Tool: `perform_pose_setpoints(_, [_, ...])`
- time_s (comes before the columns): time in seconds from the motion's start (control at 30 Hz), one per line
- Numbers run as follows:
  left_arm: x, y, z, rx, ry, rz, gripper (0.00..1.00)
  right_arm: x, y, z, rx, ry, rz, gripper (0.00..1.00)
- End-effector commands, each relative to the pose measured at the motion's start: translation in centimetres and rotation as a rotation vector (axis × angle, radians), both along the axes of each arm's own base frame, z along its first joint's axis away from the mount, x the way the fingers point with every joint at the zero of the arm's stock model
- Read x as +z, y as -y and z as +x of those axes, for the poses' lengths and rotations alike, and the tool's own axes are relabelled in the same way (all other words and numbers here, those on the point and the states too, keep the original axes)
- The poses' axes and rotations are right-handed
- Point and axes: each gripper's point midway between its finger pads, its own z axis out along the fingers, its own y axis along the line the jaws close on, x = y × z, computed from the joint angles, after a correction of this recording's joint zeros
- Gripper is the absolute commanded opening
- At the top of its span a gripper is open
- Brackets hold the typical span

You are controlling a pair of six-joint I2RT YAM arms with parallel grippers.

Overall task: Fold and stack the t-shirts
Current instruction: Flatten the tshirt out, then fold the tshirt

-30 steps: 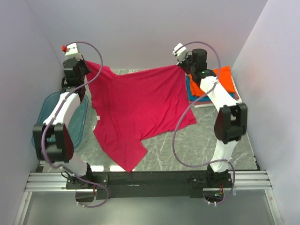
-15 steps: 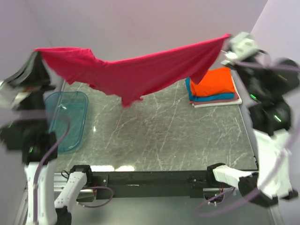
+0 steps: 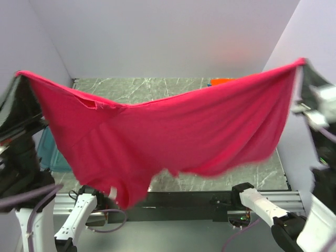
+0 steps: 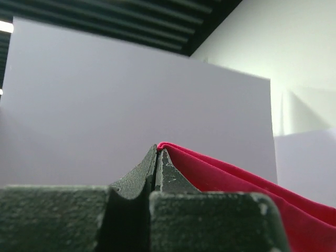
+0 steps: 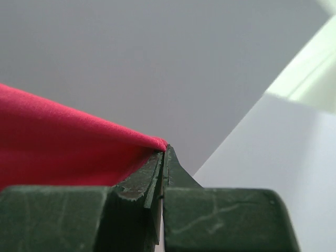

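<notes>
Magenta-red t-shirt (image 3: 173,136) hangs spread above worktop (image 3: 136,89); left gripper (image 4: 157,151) and right gripper (image 5: 165,151), jaws clenched on its top corners. Orange patch (image 3: 222,81) at worktop's far edge, possibly folded shirts.

My table (image 3: 157,89) is grey veined marble. A blue tray (image 3: 51,156) sits at its left. An orange shirt (image 3: 223,81) peeks out far right.

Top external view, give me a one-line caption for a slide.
A red shirt held up by two corners, spread wide in the air above the table.

Left end effector (image 4: 158,153) and right end effector (image 5: 165,151) are pinched closed, held high and far apart.
</notes>
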Motion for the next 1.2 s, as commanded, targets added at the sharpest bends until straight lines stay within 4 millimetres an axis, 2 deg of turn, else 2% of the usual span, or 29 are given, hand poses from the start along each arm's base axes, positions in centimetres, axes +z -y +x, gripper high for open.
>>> perform_pose_setpoints(0.0, [-3.8,0.3,6.6,0.015,-0.155,0.016,0.01,-6.1,-0.8,7.0,-0.057,-0.195,-0.042,0.0])
perform_pose_setpoints(0.03, [-6.2,0.6,9.6,0.014,-0.23,0.027,0.01,-8.5,-1.3,9.1,-0.06,-0.238,-0.052,0.0])
perform_pose_setpoints(0.1, [-9.0,0.9,12.7,0.005,-0.302,0.034,0.01,-11.1,-1.5,11.1,-0.067,-0.284,-0.059,0.0])
perform_pose_setpoints(0.13, [-12.4,1.2,16.2,0.006,-0.393,0.046,0.01,-13.9,-2.0,12.9,-0.065,-0.345,-0.065,0.0])
perform_pose_setpoints(0.17, [-14.3,1.6,17.8,-0.001,-0.437,0.059,0.01,-15.4,-2.1,14.0,-0.065,-0.375,-0.068,0.0])
perform_pose_setpoints(0.2, [-18.0,1.8,21.1,-0.002,-0.526,0.07,0.01,-18.3,-2.3,16.0,-0.063,-0.424,-0.073,0.0])
perform_pose_setpoints(0.27, [-22.0,1.9,24.2,0.015,-0.619,0.09,0.01,-21.5,-2.5,18.0,-0.06,-0.469,-0.082,0.0])
perform_pose_setpoints(0.3, [-25.0,1.8,26.0,0.027,-0.684,0.093,0.01,-25.9,-2.9,19.9,-0.056,-0.554,-0.102,0.0])
perform_pose_setpoints(0.33, [-27.9,2.0,28.4,0.037,-0.751,0.111,0.01,-27.0,-3.2,21.1,-0.044,-0.547,-0.112,0.0])
perform_pose_setpoints(0.37, [-29.7,1.9,29.7,0.053,-0.791,0.113,0.01,-28.9,-3.6,22.2,-0.034,-0.57,-0.127,0.0])
perform_pose_setpoints(0.4, [-31.4,1.5,31.1,0.078,-0.833,0.104,0.01,-32.9,-4.1,24.3,-0.024,-0.628,-0.15,0.0])
perform_pose_setpoints(0.43, [-35.1,1.5,33.8,0.089,-0.93,0.116,0.01,-34.9,-4.5,25.4,-0.016,-0.655,-0.184,0.0])
perform_pose_setpoints(0.47, [-36.8,1.3,35.2,0.1,-0.982,0.112,0.01,-37.3,-4.7,26.4,-0.013,-0.702,-0.205,0.0])
perform_pose_setpoints(0.5, [-37.3,1.3,36.7,0.108,-1.005,0.113,0.01,-40.3,-5.2,29.0,-0.011,-0.747,-0.215,0.0])
perform_pose_setpoints(0.53, [-41.7,1.4,39.3,0.112,-1.114,0.126,0.01,-41.7,-5.3,30.4,-0.016,-0.776,-0.228,0.0])
perform_pose_setpoints(0.57, [-43.5,1.3,40.4,0.119,-1.171,0.13,0.0,-46.2,-5.5,32.4,-0.027,-0.877,-0.245,0.0])
perform_pose_setpoints(0.6, [-43.2,1.1,42.1,0.142,-1.178,0.128,0.01,-45.6,-5.7,34.3,-0.031,-0.879,-0.235,0.0])
perform_pose_setpoints(0.63, [-46.5,1.1,43.7,0.147,-1.253,0.14,0.0,-46.7,-5.9,35.5,-0.035,-0.913,-0.234,0.0])
perform_pose_setpoints(0.67, [-47.7,0.7,44.5,0.175,-1.299,0.135,0.0,-47.5,-6.0,36.7,-0.041,-0.933,-0.238,0.0])
perform_pose_setpoints(0.7, [-46.6,0.3,46.0,0.203,-1.28,0.134,0.0,-49.2,-6.4,38.8,-0.041,-0.971,-0.244,0.0])
perform_pose_setpoints(0.73, [-48.8,-0.5,47.2,0.25,-1.33,0.131,0.0,-50.4,-6.5,39.4,-0.04,-1.014,-0.251,0.0])
perform_pose_setpoints(0.77, [-49.4,-0.8,48.0,0.275,-1.349,0.129,0.0,-53.1,-6.7,40.3,-0.042,-1.067,-0.265,0.0])
perform_pose_setpoints(0.8, [-48.7,-1.2,49.1,0.298,-1.353,0.136,0.0,-52.0,-6.9,41.7,-0.06,-1.04,-0.263,0.0])
perform_pose_setpoints(0.83, [-50.6,-1.8,49.9,0.328,-1.397,0.141,0.0,-52.5,-7.1,42.2,-0.061,-1.052,-0.27,0.0])
perform_pose_setpoints(0.87, [-51.1,-2.1,50.5,0.338,-1.414,0.143,0.0,-53.9,-7.2,42.8,-0.066,-1.076,-0.275,0.0])
perform_pose_setpoints(0.9, [-50.6,-2.3,51.3,0.344,-1.415,0.146,0.0,-53.1,-7.3,43.7,-0.074,-1.056,-0.271,0.0])
perform_pose_setpoints(0.93, [-52.0,-2.7,51.9,0.345,-1.441,0.151,0.01,-53.4,-7.3,44.1,-0.078,-1.059,-0.274,0.0])
perform_pose_setpoints(0.97, [-52.3,-2.6,52.3,0.331,-1.445,0.158,0.0,-54.4,-7.4,44.4,-0.079,-1.073,-0.278,0.0])
perform_pose_setpoints(1.17, [-52.4,-2.4,53.9,0.291,-1.436,0.201,0.0,-53.6,-7.4,45.9,-0.096,-1.032,-0.266,0.0])
